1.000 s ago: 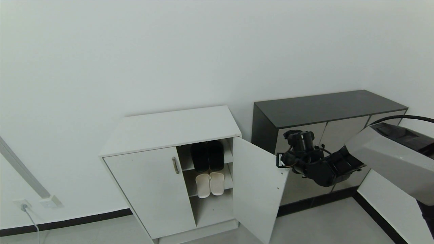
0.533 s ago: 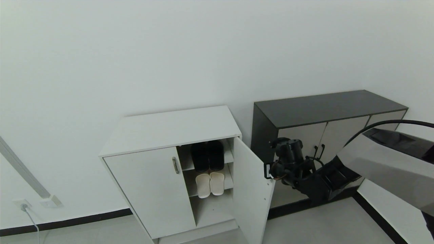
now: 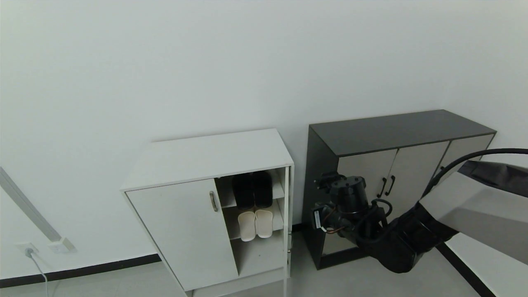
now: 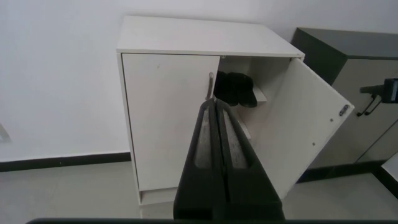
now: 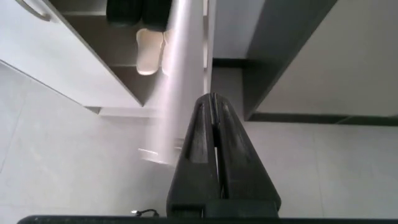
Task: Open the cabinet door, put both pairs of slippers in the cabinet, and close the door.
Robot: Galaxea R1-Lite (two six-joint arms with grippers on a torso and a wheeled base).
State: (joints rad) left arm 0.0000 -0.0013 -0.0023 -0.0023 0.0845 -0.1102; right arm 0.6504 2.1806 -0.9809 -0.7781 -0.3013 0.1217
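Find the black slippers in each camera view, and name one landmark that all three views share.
Head view: black slippers directly above the white slippers.
Left wrist view: black slippers beside the closed door's handle.
Right wrist view: black slippers just beyond the white slippers.
Shared landmark: the open door.

A black-topped dark sideboard with grey doors (image 3: 396, 128) stands just beyond the right claw (image 5: 214, 106). A white wall socket with plugged cable (image 3: 28, 249) sits well apart, to the claw's left.
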